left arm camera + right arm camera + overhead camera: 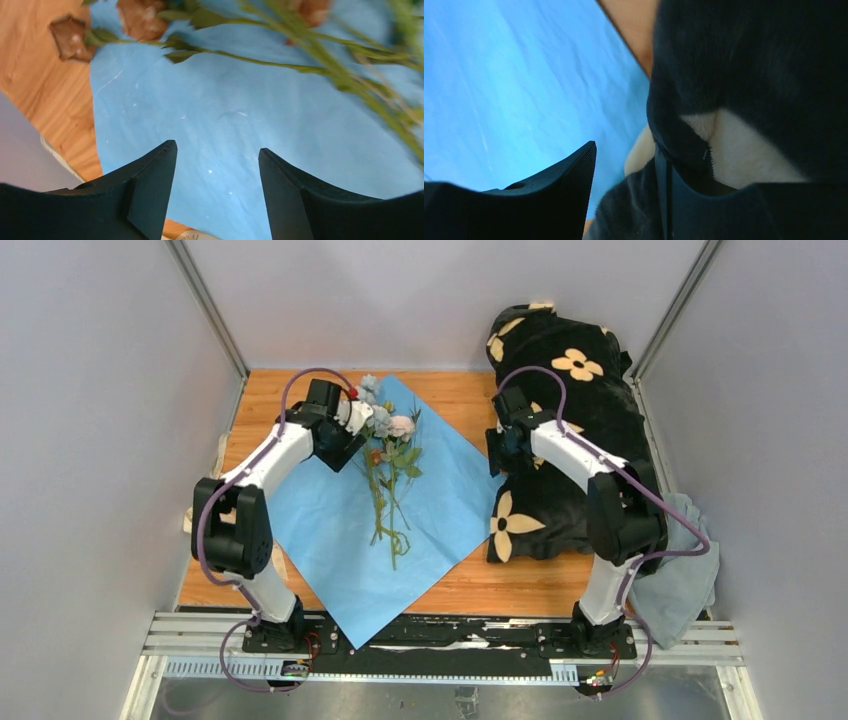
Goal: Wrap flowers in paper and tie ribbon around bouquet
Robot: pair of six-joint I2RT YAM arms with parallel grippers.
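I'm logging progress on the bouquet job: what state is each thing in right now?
paper: spread flat, light blue side up.
flowers: lying loose on it, unwrapped.
blanket: bunched up at the right.
left gripper: fingers open, empty.
right gripper: fingers open, against the blanket.

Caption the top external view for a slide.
The flowers lie on the spread light-blue paper; left tool beside the blooms, right tool at the black blanket edge.

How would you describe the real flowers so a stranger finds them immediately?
A light blue paper lies diamond-wise on the wooden table. The flowers lie on its middle: thin green stems, pale blooms at the far end, unlike the cream shapes printed on the black blanket.
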